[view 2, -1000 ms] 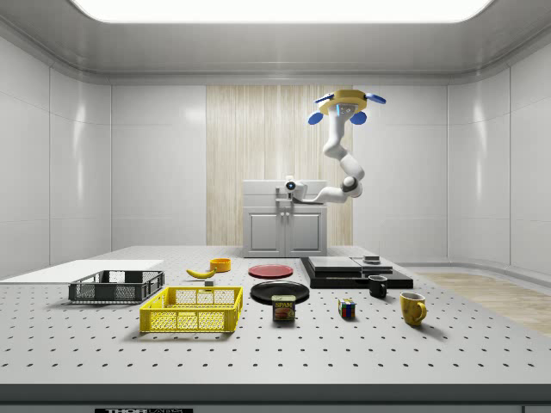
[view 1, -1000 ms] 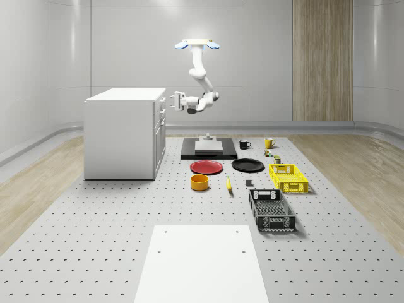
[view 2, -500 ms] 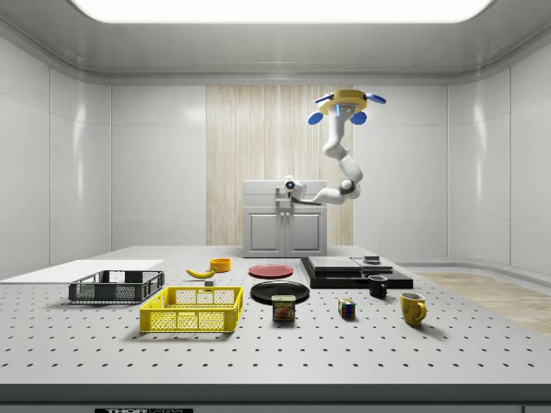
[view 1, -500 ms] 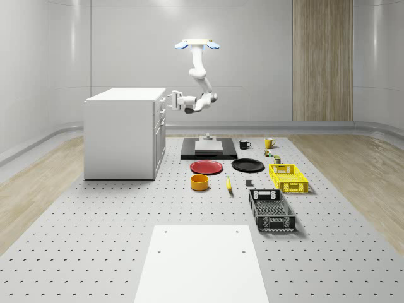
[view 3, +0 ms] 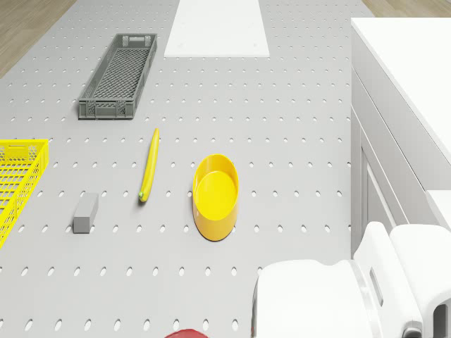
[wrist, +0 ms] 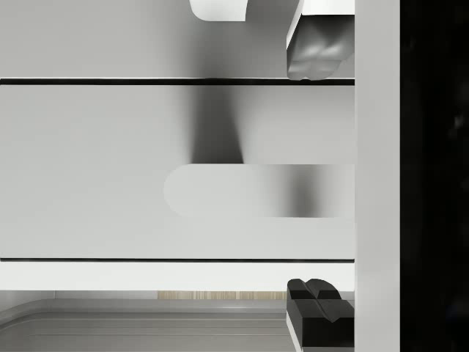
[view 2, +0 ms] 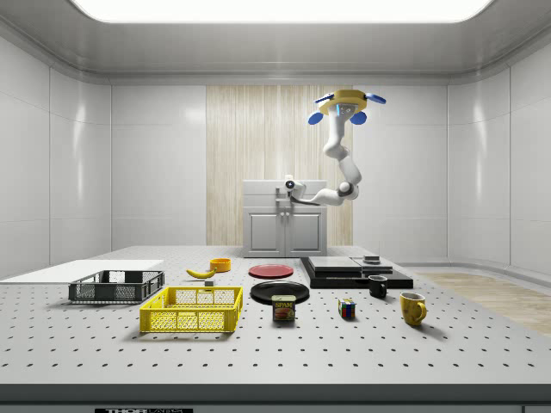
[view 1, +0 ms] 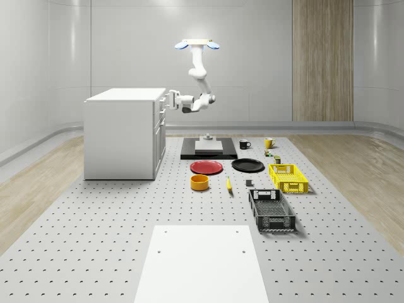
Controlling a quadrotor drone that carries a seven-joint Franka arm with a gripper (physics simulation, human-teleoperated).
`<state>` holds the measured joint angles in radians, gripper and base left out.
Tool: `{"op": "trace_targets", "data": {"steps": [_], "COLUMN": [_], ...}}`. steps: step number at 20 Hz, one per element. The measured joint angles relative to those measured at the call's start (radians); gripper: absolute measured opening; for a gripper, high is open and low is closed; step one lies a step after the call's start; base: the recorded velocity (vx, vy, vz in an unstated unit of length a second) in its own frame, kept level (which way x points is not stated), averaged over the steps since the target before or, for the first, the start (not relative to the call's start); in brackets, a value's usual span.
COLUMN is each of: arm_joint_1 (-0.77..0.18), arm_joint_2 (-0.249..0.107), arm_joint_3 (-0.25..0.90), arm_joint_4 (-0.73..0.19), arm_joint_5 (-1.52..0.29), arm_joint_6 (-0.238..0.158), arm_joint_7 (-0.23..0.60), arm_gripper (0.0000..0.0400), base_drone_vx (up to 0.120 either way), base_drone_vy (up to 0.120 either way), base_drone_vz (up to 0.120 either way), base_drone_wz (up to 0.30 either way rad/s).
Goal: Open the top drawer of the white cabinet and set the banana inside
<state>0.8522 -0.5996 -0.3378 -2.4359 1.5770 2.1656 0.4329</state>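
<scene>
Gripper (view 1: pixel 169 100) sits right at the top drawer (wrist: pixel 176 169) front of the white cabinet (view 1: pixel 123 134), its two fingertips (wrist: pixel 316 302) spread wide, one above and one below the drawer's handle (wrist: pixel 256 191), with the drawer shut. Behind it the arm bends up to the drone (view 1: pixel 196 44), which hovers beside the cabinet over the black platform (view 1: pixel 209 149). Banana (view 3: pixel 149 163) lies on the perforated table (view 1: pixel 95 221) between the yellow bowl (view 3: pixel 215 196) and the grey crate (view 3: pixel 118 74).

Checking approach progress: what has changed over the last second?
The gripper moved toward the white cabinet, reaching its top drawer front; the fingers straddle the handle, still open. The drone hovers as before; the banana is unmoved.
</scene>
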Motion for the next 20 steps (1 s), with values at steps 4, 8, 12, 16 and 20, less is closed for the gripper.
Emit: {"op": "trace_targets", "data": {"steps": [4,8,12,16,20], "arm_joint_1": [-0.020,-0.041,-0.061,-0.083,-0.107], "arm_joint_2": [0.039,0.069,0.093,0.107,0.114], "arm_joint_3": [0.013,0.031,0.057,0.081,0.103], "arm_joint_4": [0.026,0.045,0.060,0.068,0.072], "arm_joint_5": [0.018,0.034,0.055,0.069,0.079], "arm_joint_6": [-0.020,-0.035,-0.040,-0.047,-0.056], "arm_joint_7": [-0.009,-0.015,-0.021,-0.023,-0.024], "arm_gripper": [0.0400,0.0400,0.0400,0.0400,0.0400], "base_drone_vx": [0.000,0.000,0.000,0.000,0.000], "base_drone_vy": [0.000,0.000,0.000,0.000,0.000], "base_drone_vz": [0.000,0.000,0.000,0.000,0.000], "base_drone_wz": [0.000,0.000,0.000,0.000,0.000]}}
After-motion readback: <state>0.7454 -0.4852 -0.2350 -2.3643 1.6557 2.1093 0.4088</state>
